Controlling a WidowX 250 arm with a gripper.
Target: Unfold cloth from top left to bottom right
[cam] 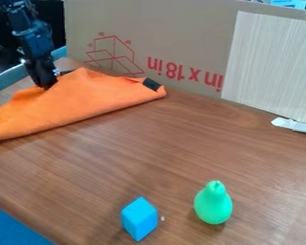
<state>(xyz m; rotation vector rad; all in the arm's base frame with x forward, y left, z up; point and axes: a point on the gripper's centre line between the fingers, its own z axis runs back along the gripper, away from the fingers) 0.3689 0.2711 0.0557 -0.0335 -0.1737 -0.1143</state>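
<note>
At the upper left of the camera view, the black gripper point(46, 80) hangs down with its tip at the upper part of the orange cloth point(85, 100). Folded, the cloth lies across the left side of the table, its long lower edge slanting from the left border of the view up to a corner at right. Near that right corner is a black patch point(151, 84). The cloth is bunched around the gripper's tip, which is partly hidden in it.
A cardboard panel point(181, 24) stands along the back of the wooden table point(181, 143), with a pale board point(270, 62) at right. White scrap point(295, 125) lies below that board. Toward the front are a blue block point(139, 219) and a green pear-shaped toy point(213, 205).
</note>
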